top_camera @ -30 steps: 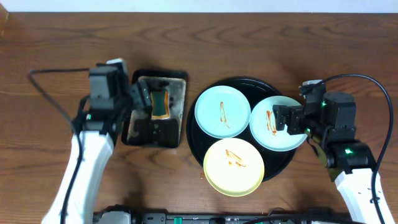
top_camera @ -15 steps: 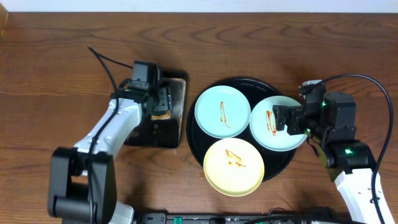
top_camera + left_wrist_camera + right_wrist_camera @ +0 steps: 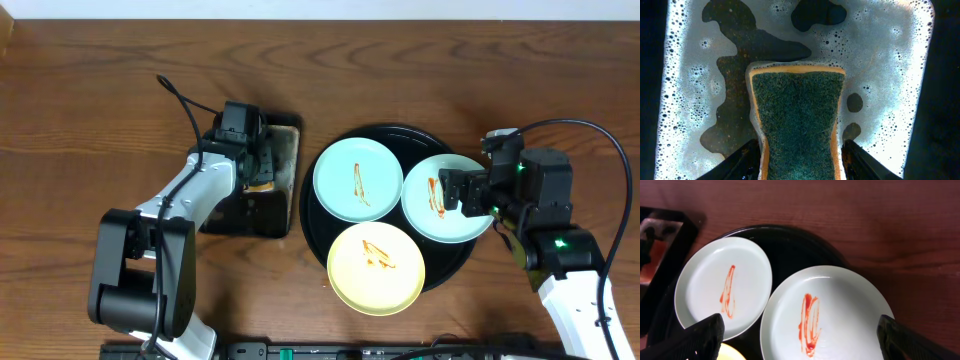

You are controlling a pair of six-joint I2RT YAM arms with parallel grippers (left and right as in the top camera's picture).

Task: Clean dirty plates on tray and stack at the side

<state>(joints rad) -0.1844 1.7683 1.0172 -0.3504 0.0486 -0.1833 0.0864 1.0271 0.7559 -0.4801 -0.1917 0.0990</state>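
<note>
Three sauce-streaked plates lie on the round black tray [image 3: 395, 131]: a mint plate [image 3: 345, 180] on the left, a second mint plate [image 3: 455, 215] on the right, and a yellow plate [image 3: 376, 280] in front, overhanging the rim. My right gripper [image 3: 800, 332] hovers open over the right mint plate [image 3: 850, 300]. The left mint plate [image 3: 750, 275] lies beside it. My left gripper [image 3: 801, 162] is down in the sponge tray, its fingers [image 3: 742, 162] closing in on both sides of the green-topped sponge [image 3: 797, 115].
The rectangular black sponge tray [image 3: 288, 150] sits left of the round tray and holds white suds [image 3: 890, 75] with dark patches. Bare wooden table [image 3: 100, 70] surrounds everything. A cable trails from each arm.
My left arm swung in from the left of the sponge tray and came down with its gripper round the sponge. The right arm and the plates have not moved.
</note>
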